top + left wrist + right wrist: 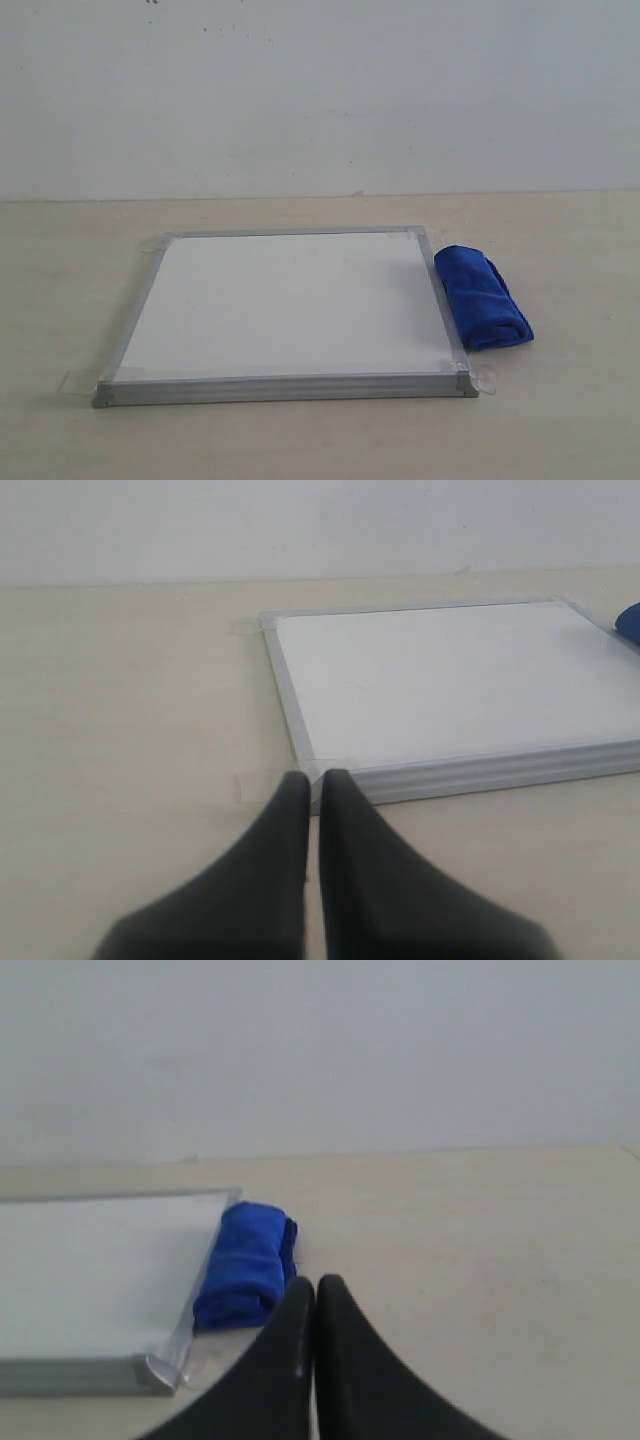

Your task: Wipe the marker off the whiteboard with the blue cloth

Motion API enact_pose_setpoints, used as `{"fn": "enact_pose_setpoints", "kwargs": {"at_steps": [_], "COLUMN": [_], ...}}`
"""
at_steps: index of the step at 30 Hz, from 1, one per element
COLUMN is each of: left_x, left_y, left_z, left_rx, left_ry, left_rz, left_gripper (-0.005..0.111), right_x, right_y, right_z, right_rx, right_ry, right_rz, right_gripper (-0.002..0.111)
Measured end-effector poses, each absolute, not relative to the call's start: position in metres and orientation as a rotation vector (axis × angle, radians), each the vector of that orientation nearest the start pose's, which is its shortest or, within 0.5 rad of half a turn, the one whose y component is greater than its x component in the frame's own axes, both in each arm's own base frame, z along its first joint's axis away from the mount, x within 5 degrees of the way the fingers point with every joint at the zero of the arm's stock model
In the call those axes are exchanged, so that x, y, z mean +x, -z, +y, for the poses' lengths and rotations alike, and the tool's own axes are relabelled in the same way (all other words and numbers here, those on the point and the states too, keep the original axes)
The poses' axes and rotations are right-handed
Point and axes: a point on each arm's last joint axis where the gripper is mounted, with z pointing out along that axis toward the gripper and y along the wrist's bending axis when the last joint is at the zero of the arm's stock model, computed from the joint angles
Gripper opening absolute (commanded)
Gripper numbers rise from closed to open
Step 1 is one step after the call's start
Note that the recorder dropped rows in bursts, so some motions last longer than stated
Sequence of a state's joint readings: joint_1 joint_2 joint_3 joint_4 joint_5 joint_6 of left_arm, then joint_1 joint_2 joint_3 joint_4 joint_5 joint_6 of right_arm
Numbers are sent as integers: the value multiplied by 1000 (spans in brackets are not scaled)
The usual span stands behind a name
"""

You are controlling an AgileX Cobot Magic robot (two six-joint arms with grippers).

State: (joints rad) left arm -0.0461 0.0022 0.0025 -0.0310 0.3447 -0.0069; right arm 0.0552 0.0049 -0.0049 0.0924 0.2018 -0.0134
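appearing only in wrist views, left pincer [314, 778] and right pincer [315, 1282] are closed.

Cloth [482, 297] just right of whiteboard [290, 305], both on table [560, 420].

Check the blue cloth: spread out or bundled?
Bundled: the bright blue fluffy microfibre cloth lies rolled up beside the silver-framed square whiteboard, not spread.

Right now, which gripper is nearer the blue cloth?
The right gripper: the blue cloth lies just ahead of it, whereas the left gripper is across the whiteboard from it.
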Motion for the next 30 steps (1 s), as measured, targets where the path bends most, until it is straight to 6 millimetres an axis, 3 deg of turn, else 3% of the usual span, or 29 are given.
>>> {"fn": "enact_pose_setpoints", "kwargs": {"at_steps": [7,30], "left_x": [54,54], "left_y": [-181,-181], "left_z": [-3,-3], "left_rx": [17,17], "left_ry": [67,67], "left_rz": [1833,1833], "left_gripper": [4,4], "right_x": [54,54], "right_y": [-184,-182], "right_z": [5,5], "right_rx": [-20,0], "right_ry": [-96,-111], "right_rz": [1812,1829], "right_gripper": [0,0]}}
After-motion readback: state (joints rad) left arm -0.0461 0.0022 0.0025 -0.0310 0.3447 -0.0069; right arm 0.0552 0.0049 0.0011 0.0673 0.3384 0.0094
